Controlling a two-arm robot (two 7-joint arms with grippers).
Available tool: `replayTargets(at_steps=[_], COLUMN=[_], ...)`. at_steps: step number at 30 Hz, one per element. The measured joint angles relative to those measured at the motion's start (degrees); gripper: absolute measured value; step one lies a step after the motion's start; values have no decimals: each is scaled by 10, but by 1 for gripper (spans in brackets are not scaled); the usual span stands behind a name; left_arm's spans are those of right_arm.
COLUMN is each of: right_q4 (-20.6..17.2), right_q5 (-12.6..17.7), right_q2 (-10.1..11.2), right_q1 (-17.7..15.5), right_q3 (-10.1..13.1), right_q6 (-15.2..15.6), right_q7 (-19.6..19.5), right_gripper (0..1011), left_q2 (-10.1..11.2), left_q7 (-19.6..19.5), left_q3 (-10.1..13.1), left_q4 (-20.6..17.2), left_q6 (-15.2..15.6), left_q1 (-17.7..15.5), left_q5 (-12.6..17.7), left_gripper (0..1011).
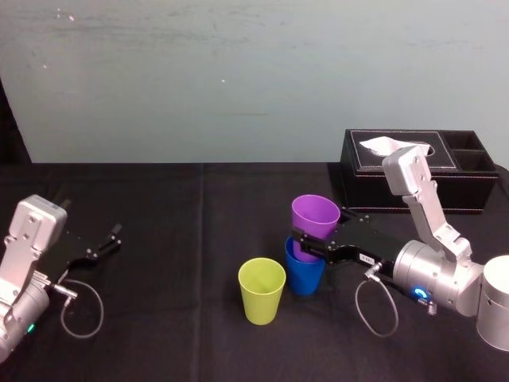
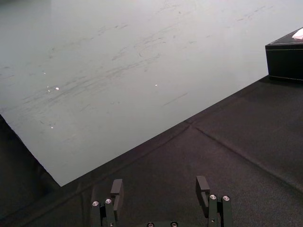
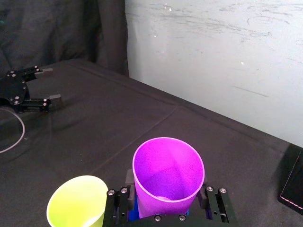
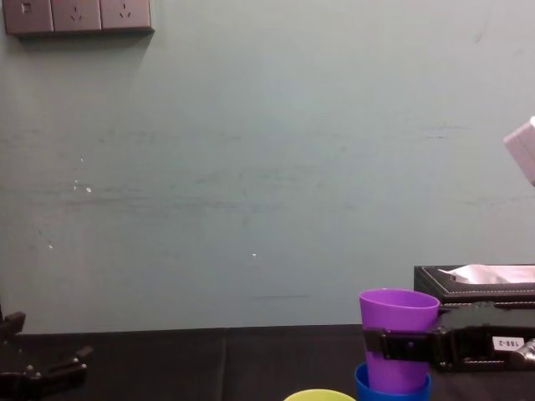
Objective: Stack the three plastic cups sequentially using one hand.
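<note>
The purple cup [image 1: 316,216] stands upright with its base partly inside the blue cup [image 1: 305,274] near the table's middle. My right gripper [image 1: 310,243] reaches in from the right and is shut on the purple cup [image 3: 168,172], one finger on each side of its wall. In the chest view the gripper [image 4: 401,344] clasps the purple cup [image 4: 399,326] just above the blue cup's rim [image 4: 393,388]. The yellow-green cup [image 1: 262,290] stands upright and alone, just left of and in front of the blue one, beside the gripper [image 3: 75,203]. My left gripper [image 1: 111,239] is parked far left, open [image 2: 161,189].
A black tissue box [image 1: 413,171] with white tissue sits at the back right, behind the right arm. A pale wall closes off the table's far edge. A cable loop [image 1: 83,310] lies by the left arm. Black cloth covers the table [image 1: 183,239].
</note>
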Motion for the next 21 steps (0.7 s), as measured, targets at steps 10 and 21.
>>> replayTargets(at_steps=[10, 21], right_q4=[-1, -2], right_q5=[0, 0], right_q2=[0, 0], right_q1=[0, 0], right_q3=[1, 1], right_q6=[0, 0], right_q7=[0, 0], right_gripper=[739, 998], left_q2=[0, 0], left_q7=[0, 0], left_q3=[0, 0], left_q4=[0, 0], left_q6=[0, 0], left_q1=[0, 0], left_q5=[0, 0], left_gripper=[1000, 1000])
